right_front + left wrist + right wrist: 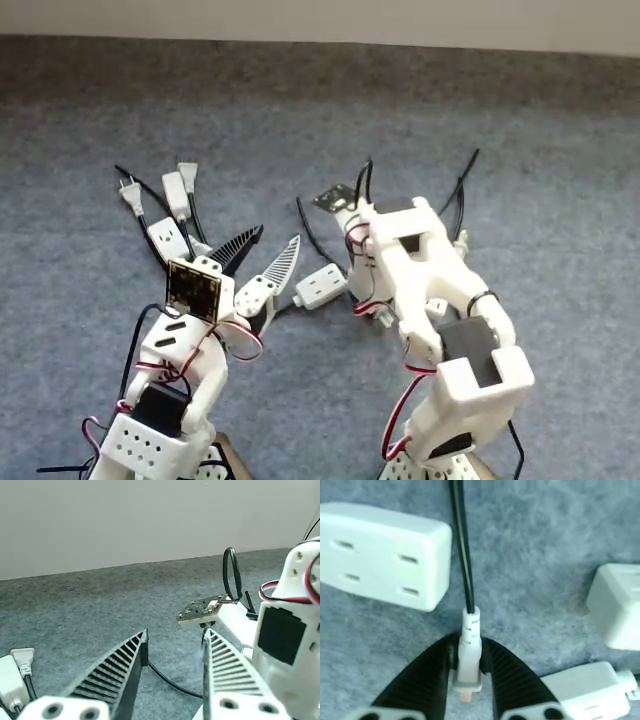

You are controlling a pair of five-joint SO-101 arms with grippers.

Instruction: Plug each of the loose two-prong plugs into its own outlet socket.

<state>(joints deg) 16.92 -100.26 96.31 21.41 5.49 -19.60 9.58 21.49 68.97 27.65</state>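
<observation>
At the far left of the grey carpeted table (560, 150) we see a cluster the arms are not touching. A white two-prong plug on a black lead (129, 193) lies loose there, just beside other white cord ends (176, 192) and a small square white socket cube (165, 238), with their leads crossing. Next comes our left pincer (279, 234), hovering near that cluster with its ribbed fingers (120, 675) spread wide and nothing between them. Between the two arms lies a white rectangular double socket block (320, 286), flat on the table with its slotted face (385, 550) turned up. On the right, our right pincer (469, 642) is clamped on the body of a slim white plug (468, 672). Its thin black cord (462, 545) runs away past the end of that block. We judge the step in hand to be carrying this plug to a socket, and we see no plug seated yet. The plug sits just beside the block, not over any pair of slots. A small coppery tip at its near end suggests the prongs face back toward the wrist. The next move therefore calls for turning or regripping the plug so the prongs meet the slots squarely. It should then be pressed straight in, perhaps with the free left pincer steadying the block.
</observation>
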